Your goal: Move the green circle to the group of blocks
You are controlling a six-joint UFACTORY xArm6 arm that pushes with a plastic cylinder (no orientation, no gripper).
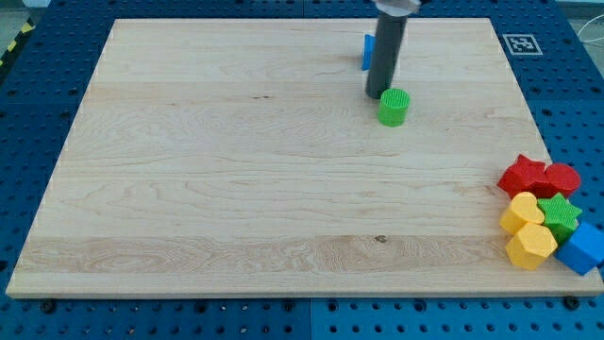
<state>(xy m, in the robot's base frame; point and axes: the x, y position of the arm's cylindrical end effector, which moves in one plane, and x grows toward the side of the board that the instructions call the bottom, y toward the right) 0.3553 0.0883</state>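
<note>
The green circle point(394, 107) stands on the wooden board point(236, 170) near the view's top, right of centre. My tip point(377, 95) is just to the upper left of the green circle, touching or nearly touching it. A blue block point(367, 52) sits behind the rod, partly hidden by it. The group of blocks lies at the view's lower right edge: a red star-like block point(525, 176), a red block point(562, 178), a yellow block point(521, 212), a green star point(560, 215), a yellow hexagon point(531, 246) and a blue block point(583, 249).
A white fiducial tag point(521, 43) is at the board's top right corner. The board rests on a blue perforated table point(38, 94). The group partly overhangs the board's right edge.
</note>
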